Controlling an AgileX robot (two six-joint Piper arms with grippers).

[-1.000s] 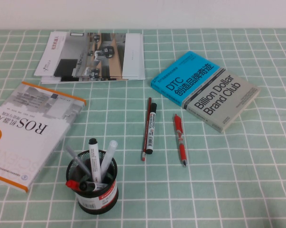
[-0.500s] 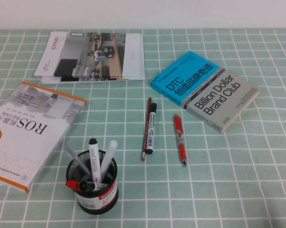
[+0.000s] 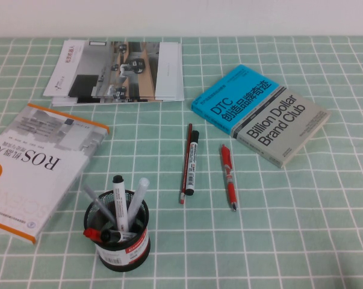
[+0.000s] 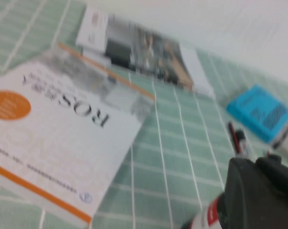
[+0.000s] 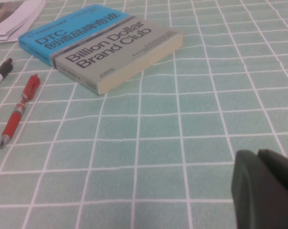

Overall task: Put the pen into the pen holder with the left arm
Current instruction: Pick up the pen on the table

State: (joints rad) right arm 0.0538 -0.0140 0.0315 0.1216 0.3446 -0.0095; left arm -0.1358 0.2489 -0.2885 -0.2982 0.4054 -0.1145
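The pen [image 3: 185, 164] is a thin maroon stick lying flat on the green checked cloth, touching a white marker with a black cap [image 3: 191, 162]. The pen holder [image 3: 118, 232], a black mesh cup with a red and white band, stands near the front left and holds several markers. Only the dark tips of the arms show in the high view, at the bottom corners. In the blurred left wrist view my left gripper [image 4: 256, 164] is shut and empty, low beside the holder's band [image 4: 208, 217], with the pen and marker [image 4: 237, 138] beyond. My right gripper [image 5: 256, 155] is shut and empty above bare cloth.
A bright red clip pen [image 3: 229, 176] lies right of the marker. A blue and grey book [image 3: 259, 113] lies at the right, a white ROS book [image 3: 40, 168] at the left, and magazines [image 3: 118, 72] at the back.
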